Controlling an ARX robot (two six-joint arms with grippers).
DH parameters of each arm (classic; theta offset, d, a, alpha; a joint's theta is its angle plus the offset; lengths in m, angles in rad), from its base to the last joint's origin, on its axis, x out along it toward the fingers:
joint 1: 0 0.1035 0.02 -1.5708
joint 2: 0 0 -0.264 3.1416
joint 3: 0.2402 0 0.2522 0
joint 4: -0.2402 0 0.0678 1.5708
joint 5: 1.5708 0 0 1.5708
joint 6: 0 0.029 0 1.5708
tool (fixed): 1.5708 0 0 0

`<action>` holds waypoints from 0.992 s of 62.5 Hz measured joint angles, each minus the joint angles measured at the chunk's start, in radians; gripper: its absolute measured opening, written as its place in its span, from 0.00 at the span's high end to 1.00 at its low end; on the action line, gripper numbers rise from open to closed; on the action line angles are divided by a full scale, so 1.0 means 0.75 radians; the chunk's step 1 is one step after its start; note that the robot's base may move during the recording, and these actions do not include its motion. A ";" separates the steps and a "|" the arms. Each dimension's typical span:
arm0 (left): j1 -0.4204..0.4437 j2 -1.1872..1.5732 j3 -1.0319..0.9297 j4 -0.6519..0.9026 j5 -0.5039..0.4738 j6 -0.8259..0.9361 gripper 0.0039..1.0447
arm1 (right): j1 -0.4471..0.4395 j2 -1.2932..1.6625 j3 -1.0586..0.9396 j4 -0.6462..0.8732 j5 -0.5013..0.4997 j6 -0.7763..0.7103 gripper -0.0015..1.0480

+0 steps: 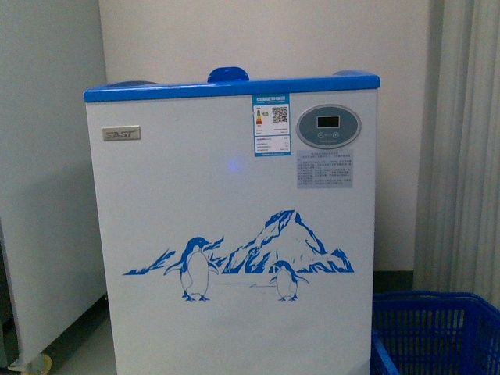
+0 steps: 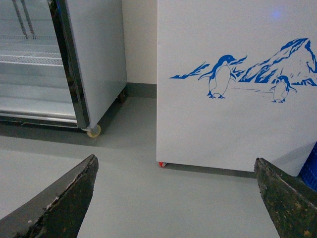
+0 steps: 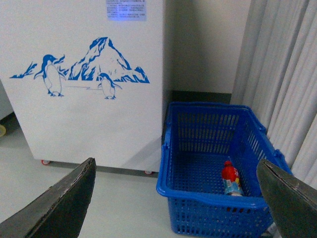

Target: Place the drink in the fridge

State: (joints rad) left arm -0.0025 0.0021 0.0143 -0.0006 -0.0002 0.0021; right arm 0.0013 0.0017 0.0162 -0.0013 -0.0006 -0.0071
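The left gripper (image 2: pixel 175 159) is spread wide with nothing between its dark, rough-surfaced fingers (image 2: pixel 64 203). It is held low and aimed at the bottom of the fridge (image 2: pixel 223 134) over the smooth grey floor (image 2: pixel 148 198). The right gripper (image 3: pixel 176 162) is also spread wide and empty. Its worn fingers (image 3: pixel 59 208) frame the fridge's lower corner and a blue basket (image 3: pixel 208 196). Neither arm shows in the front view.

The drink (image 3: pixel 230 178) is a small bottle with a red top and a pale label (too small to read). It sits low in the basket near one end, and I cannot tell whether it lies flat or leans. The basket is perforated plastic and stands on the floor just beside the fridge, on the robot's right.

The fridge is a boxy white cabinet with a glossy blue rim (image 1: pixel 234 87). It carries:
- a silver badge (image 1: pixel 121 133) reading "SAST"
- an energy sticker (image 1: pixel 271 125) with a QR code
- an oval control panel (image 1: pixel 329 126) with a small display
- a grey notice (image 1: pixel 324 169) in print too fine to read
- a blue penguin-and-mountain decal (image 1: pixel 234 258)

A small red castor (image 2: pixel 162 164) shows under one corner. On the robot's left stands a grey upright cabinet (image 2: pixel 94 59) with a glass front. Pale pleated curtains (image 3: pixel 287 74) hang behind the basket.
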 joint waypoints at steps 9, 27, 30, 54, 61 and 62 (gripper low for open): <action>0.000 -0.001 0.000 0.000 0.000 0.000 0.08 | 0.000 0.000 0.000 0.000 0.000 0.000 0.07; 0.000 -0.001 0.000 0.000 0.000 0.000 0.08 | 0.000 0.000 0.000 0.000 0.002 0.000 0.07; 0.000 -0.001 0.000 0.000 0.000 -0.001 0.08 | 0.000 0.000 0.000 0.000 0.001 0.000 0.07; 0.000 -0.001 0.000 0.000 0.000 0.000 0.08 | 0.000 0.000 0.000 0.000 -0.001 0.000 0.07; 0.000 -0.001 0.000 0.001 -0.001 0.000 0.08 | 0.000 0.000 0.000 0.000 0.000 0.000 0.07; 0.000 -0.001 0.000 0.001 -0.001 -0.001 0.08 | 0.000 0.000 0.000 0.000 0.000 0.000 0.07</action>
State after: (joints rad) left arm -0.0025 0.0013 0.0143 -0.0002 -0.0010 0.0017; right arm 0.0013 0.0017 0.0162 -0.0013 -0.0006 -0.0071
